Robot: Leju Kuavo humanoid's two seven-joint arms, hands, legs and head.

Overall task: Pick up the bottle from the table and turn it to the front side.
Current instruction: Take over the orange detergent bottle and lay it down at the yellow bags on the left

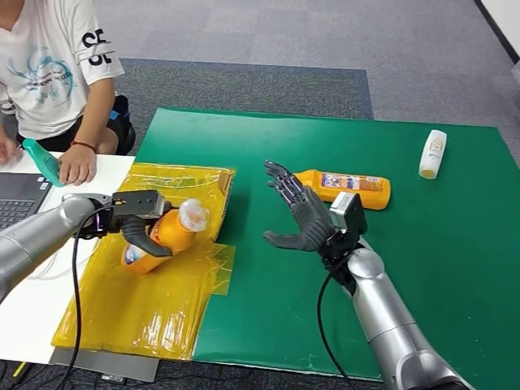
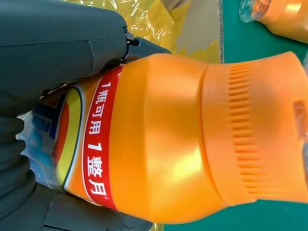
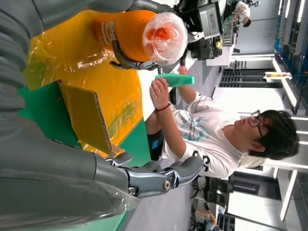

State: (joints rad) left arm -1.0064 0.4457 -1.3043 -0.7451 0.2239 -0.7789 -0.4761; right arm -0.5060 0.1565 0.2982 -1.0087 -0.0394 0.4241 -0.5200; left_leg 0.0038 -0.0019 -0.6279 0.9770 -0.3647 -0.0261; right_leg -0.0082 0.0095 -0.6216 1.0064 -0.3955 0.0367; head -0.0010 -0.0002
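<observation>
The orange bottle (image 1: 164, 236) is gripped by the left hand (image 1: 138, 218) above a yellow plastic sheet (image 1: 147, 305), its long axis tilted, clear cap toward the counter's middle. The right hand (image 1: 301, 215) hovers open over the green counter (image 1: 429, 244). A second orange bottle (image 1: 344, 188) lies beyond. Grey carpet (image 1: 276, 41) surrounds.

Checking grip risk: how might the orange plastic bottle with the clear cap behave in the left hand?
The orange plastic bottle looks rigid and glossy, so it could slip in the left hand. Its rounded body would probably roll if released onto the yellow plastic sheet.
</observation>
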